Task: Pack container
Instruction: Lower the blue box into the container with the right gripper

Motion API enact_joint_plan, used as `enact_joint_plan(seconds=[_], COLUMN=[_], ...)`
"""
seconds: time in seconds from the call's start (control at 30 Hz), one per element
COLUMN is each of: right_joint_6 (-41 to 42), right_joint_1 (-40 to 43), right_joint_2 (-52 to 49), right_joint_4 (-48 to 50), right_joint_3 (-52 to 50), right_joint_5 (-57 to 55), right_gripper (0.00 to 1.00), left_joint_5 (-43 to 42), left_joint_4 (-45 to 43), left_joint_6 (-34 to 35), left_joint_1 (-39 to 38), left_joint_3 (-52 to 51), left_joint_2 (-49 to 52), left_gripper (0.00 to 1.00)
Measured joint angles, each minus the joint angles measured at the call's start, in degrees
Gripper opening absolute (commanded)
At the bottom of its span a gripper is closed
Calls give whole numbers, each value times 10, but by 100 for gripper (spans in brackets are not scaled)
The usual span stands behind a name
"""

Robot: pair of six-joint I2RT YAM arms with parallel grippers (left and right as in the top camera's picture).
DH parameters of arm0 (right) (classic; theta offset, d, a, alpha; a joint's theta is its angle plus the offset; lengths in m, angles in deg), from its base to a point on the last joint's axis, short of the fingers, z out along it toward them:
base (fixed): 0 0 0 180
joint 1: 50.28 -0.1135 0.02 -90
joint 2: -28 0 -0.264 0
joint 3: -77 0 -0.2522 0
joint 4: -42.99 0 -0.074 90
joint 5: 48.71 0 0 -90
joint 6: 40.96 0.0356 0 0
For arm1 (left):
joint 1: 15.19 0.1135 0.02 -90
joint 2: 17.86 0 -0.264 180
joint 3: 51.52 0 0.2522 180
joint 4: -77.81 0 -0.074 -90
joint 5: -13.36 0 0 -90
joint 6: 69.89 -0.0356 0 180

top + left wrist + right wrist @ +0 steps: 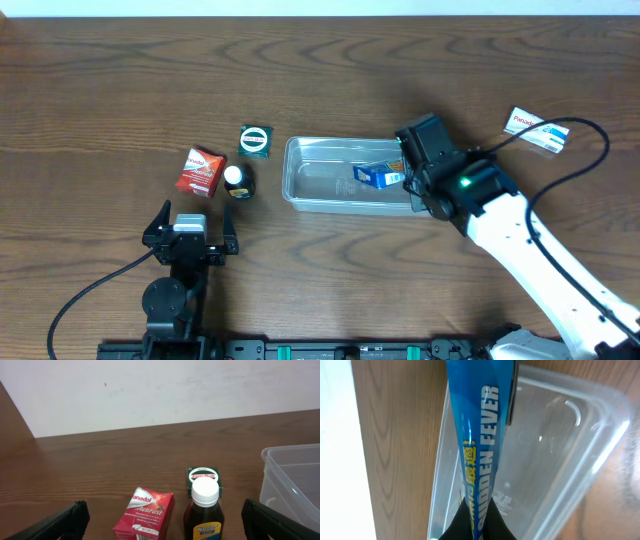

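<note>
The clear plastic container (330, 177) lies in the middle of the table. My right gripper (405, 175) is shut on a blue box (378, 176) and holds it above the container's right half. In the right wrist view the blue box (479, 445), printed "SUDDEN FEVER", is pinched edge-on between the fingers (479, 520) over the container (555, 450). My left gripper (190, 232) is open and empty near the front edge. Ahead of it stand a red Panadol box (145, 515), a brown syrup bottle (204, 512) and a green Zam-Buk box (204, 478). The container's corner (292, 480) shows at right.
The red box (200, 172), the bottle (236, 181) and the green box (256, 140) cluster left of the container. A white and blue Panadol box (536, 128) lies at the far right. A black cable (585, 160) loops by the right arm.
</note>
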Motion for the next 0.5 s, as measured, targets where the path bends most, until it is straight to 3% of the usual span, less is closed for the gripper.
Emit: enact_joint_plan(seconds=[0.5], right_joint_6=[18], right_joint_1=[0], right_joint_2=[-47], right_joint_4=[31], right_joint_3=[0], right_joint_5=[1], right_gripper=[1], left_joint_5=[0], left_joint_4=[0], left_joint_6=[0], left_joint_1=[0], left_joint_3=[0], left_joint_2=[0], left_gripper=[98])
